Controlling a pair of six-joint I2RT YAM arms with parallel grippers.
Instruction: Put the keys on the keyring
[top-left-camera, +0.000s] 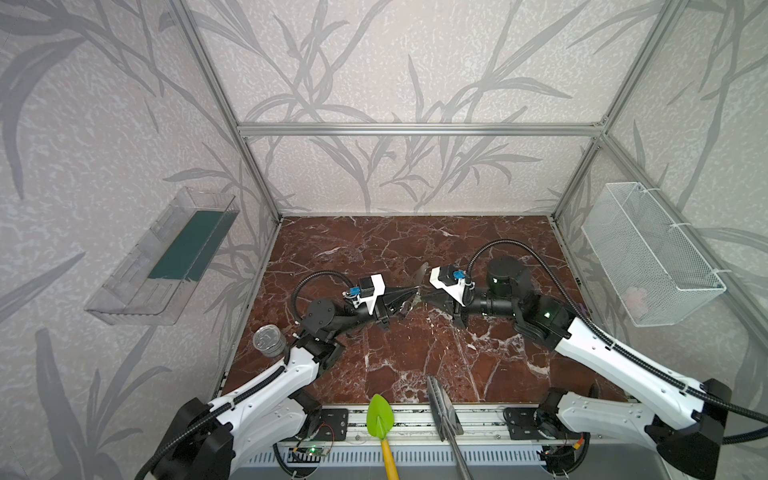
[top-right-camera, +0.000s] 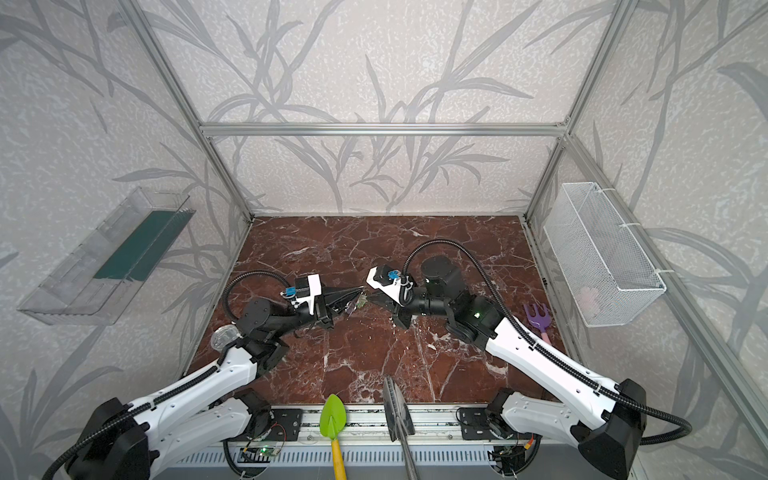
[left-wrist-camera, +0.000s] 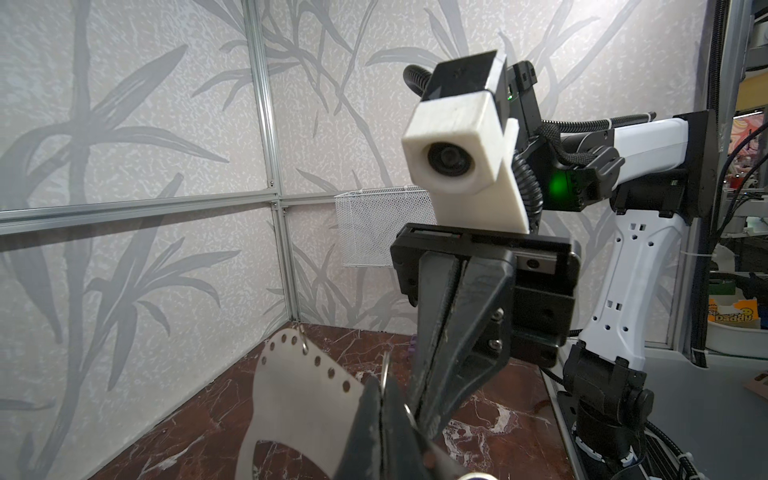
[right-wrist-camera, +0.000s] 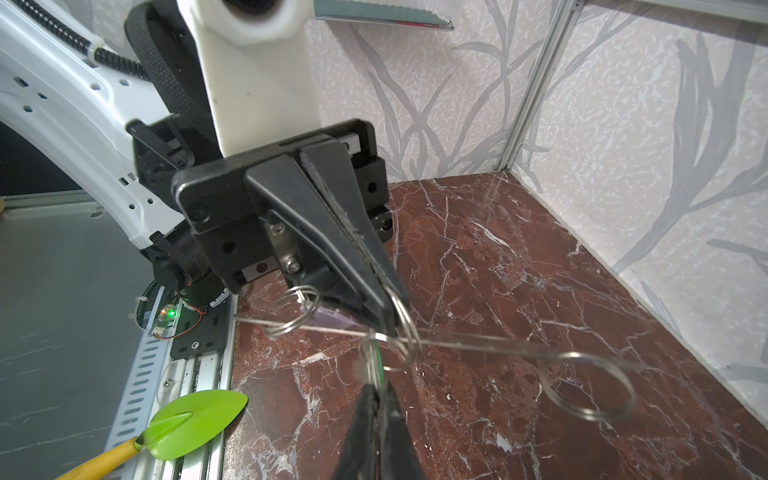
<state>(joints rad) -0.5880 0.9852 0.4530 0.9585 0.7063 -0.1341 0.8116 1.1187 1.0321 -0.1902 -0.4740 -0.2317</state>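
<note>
Mid-table, raised off the marble, both arms reach inward and meet tip to tip. Left gripper (top-left-camera: 409, 296) comes in low from the left edge, forearm near level, jaws clamped on the keyring (left-wrist-camera: 291, 399) tag, which is held edge-on to the right wrist view. Right gripper (top-left-camera: 424, 298) reaches from the right edge, jaws pinched on the green key, held up to a thin wire ring (right-wrist-camera: 401, 332) at the tag's edge. Lilac key hangs off the tag between the tips. Can (top-left-camera: 268, 340) sits at the left edge, trowel (top-left-camera: 380, 419) at the near edge.
</note>
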